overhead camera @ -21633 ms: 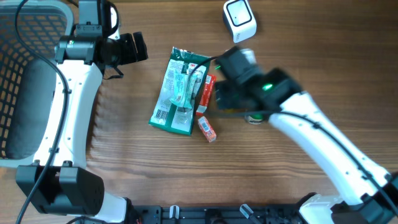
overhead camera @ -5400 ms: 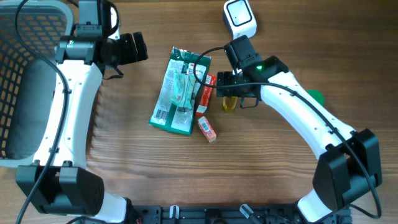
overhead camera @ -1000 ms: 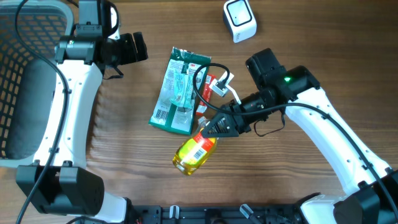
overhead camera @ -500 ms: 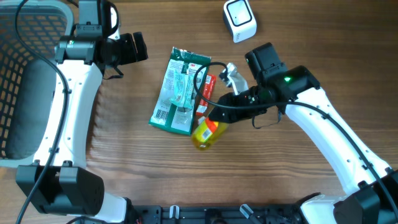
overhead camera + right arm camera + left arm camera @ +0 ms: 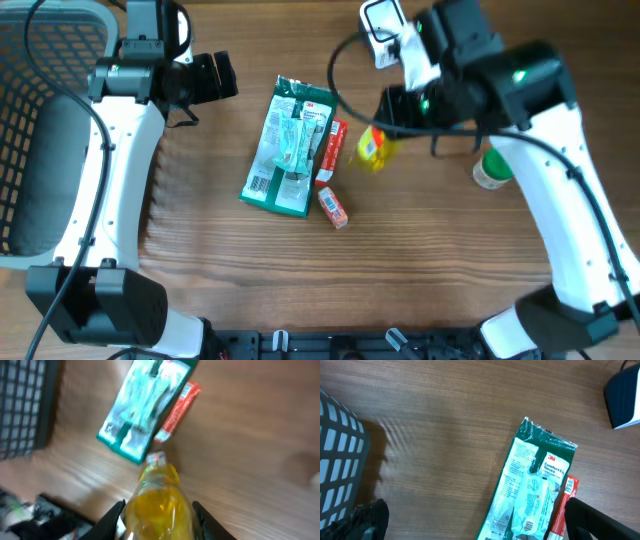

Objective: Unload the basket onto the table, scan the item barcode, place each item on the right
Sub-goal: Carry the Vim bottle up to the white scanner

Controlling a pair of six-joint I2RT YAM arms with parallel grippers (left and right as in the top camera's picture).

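Right wrist shows the right hand [image 5: 159, 511] pinching yellow bottle [image 5: 160, 491]; overhead adds scanner [image 5: 382, 27].

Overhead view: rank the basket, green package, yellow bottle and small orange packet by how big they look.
1. basket, largest, though cut off by the frame.
2. green package.
3. yellow bottle and small orange packet look about alike; the bottle is up nearer the camera, so I leave them unranked.
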